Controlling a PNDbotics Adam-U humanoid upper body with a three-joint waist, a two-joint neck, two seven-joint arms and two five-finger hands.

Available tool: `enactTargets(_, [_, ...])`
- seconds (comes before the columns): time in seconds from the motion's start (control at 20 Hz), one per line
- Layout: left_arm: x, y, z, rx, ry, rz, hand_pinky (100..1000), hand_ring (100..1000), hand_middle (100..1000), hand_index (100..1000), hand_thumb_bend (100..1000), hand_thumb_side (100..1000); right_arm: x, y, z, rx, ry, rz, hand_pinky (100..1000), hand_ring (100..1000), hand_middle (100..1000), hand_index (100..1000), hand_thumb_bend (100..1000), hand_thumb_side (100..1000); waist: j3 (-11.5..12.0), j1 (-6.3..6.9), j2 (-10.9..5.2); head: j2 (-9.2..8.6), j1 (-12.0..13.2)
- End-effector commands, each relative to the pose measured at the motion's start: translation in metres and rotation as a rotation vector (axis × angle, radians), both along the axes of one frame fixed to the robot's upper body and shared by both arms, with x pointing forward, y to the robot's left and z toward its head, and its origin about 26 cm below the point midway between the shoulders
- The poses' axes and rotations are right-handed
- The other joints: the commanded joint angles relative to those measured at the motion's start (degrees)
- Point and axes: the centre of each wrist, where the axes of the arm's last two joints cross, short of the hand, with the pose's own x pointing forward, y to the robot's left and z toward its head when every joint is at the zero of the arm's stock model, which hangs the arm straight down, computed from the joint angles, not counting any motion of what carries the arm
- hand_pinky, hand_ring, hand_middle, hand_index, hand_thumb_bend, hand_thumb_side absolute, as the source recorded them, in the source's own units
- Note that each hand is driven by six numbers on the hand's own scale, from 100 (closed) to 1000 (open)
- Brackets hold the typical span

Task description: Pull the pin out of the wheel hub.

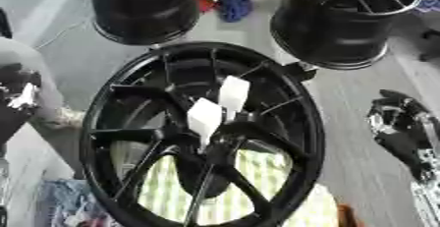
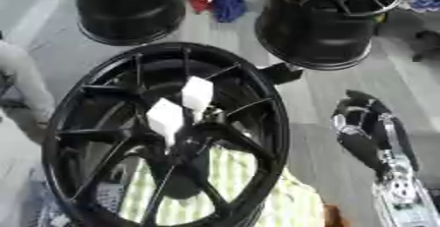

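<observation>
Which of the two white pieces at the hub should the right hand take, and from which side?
Probably the upper white piece: it sticks up free above the hub of the big black wheel, while the lower white piece sits closer to the spokes. Bring the right hand, now idle at the wheel's right, in from the right and above, pinching its flat faces. Which piece is the pin I cannot tell.

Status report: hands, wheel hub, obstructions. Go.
Right hand beside the wheel, holding nothing. Left hand at left edge, fingers unclear. Two white tabs stand at the hub, untouched. Nothing blocking.
</observation>
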Motion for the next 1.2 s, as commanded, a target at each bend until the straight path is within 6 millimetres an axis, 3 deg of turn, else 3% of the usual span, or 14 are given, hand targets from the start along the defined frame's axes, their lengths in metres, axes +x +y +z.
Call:
enactTargets(0.05, [0.0,0.002,0.01,0.023,-0.029,-0.002,552,602,625,760,298,288,0.001,-0.004,0.009,-0.018,-0.026,-0.002,677,596,654,794,100,198,0.0,0.1,-0.55,-0.13,0.0])
enactTargets(0.8, [0.0,0.002,0.011,0.024,-0.03,-0.004,552,602,625,761,298,289,0.002,-0.008,0.014,-0.043,-0.036,0.002,677,597,654,795,100,194,0.0,0.09,-0.63,-0.13,0.0])
enactTargets(1.0, [0.0,0.002,0.01,0.026,-0.028,-0.01,552,602,625,761,297,289,0.004,-0.018,0.034,-0.114,-0.073,0.012,681,598,657,800,100,194,0.2,-0.05,-0.74,-0.13,-0.1])
enactTargets(1.2, [0.0,0.001,0.01,0.029,-0.027,-0.016,552,602,625,761,297,290,0.008,-0.028,0.07,-0.224,-0.143,0.041,686,603,663,807,100,192,0.4,-0.17,-0.88,-0.13,-0.3])
